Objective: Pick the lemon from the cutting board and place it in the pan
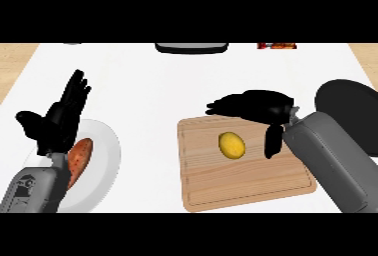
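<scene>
The right hand (pixel 255 107) hangs over the far edge of the cutting board (pixel 207 190), its fingers spread toward the left and its thumb pointing down beside the lemon (pixel 231 144); it holds nothing, and whether the thumb touches the fruit cannot be told from this steep angle. The lemon lies on the board, a little toward the far edge from the board's middle, so the pick does not look done yet and the carry to the pan (pixel 347 100) is all left to do. The pan sits at the counter's right edge, past the right forearm, which covers part of it; its handle, if it has one, does not show. Across the counter (pixel 148 75), the left hand (pixel 55 117) rests open with fingers up near the left edge, over a white plate (pixel 107 165) that holds a reddish-orange piece of food (pixel 80 152), partly hidden by the left forearm and hard to name. Along the counter's far edge a dark tray-like thing (pixel 190 47) and a small red packet (pixel 277 45) are cut off.
</scene>
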